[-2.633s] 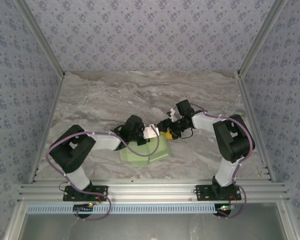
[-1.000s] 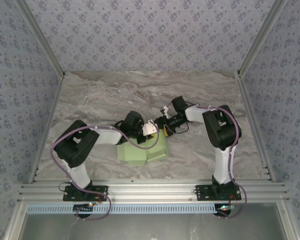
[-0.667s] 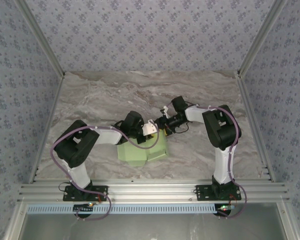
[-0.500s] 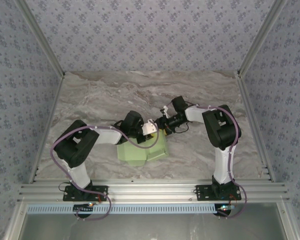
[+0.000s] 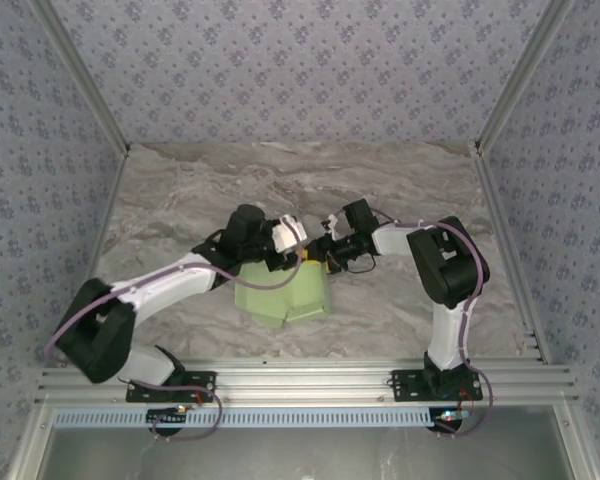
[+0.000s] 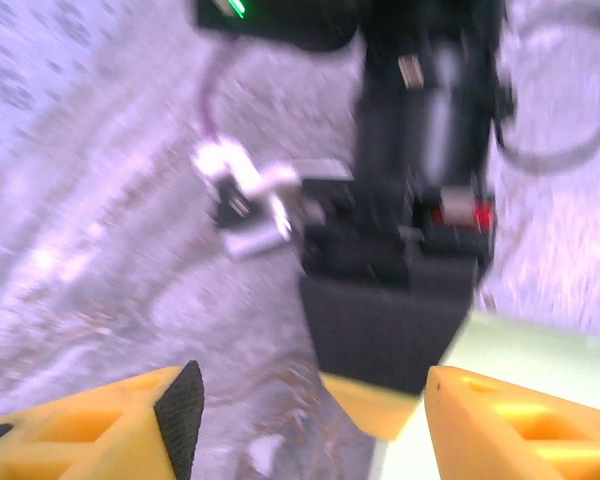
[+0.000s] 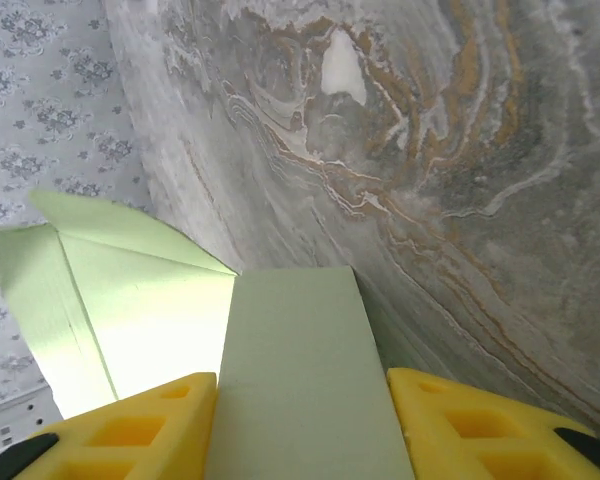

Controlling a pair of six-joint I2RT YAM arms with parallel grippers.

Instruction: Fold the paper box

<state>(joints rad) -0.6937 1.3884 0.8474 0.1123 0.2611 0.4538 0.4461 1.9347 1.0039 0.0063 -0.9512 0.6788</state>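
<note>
Top external: the paper box (image 5: 285, 292) is lying lower-centre on the table (image 5: 180, 200), bare marble all round. Jaws of the left gripper (image 6: 310, 400) are gaping empty at its upper edge; those of the right gripper (image 7: 300, 400) are straddling a flap (image 7: 295, 340), grip unclear.

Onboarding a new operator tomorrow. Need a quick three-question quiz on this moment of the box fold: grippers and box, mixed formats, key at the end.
1. Multiple choice: a flap of the paper box sits between the fingers of which gripper? A) left B) right C) neither
2. True or false: the left gripper is open, with nothing between its fingers.
3. Fill in: the box rests on the marble-patterned ___.
Key: 1 B, the right gripper. 2 true. 3 table.
</note>
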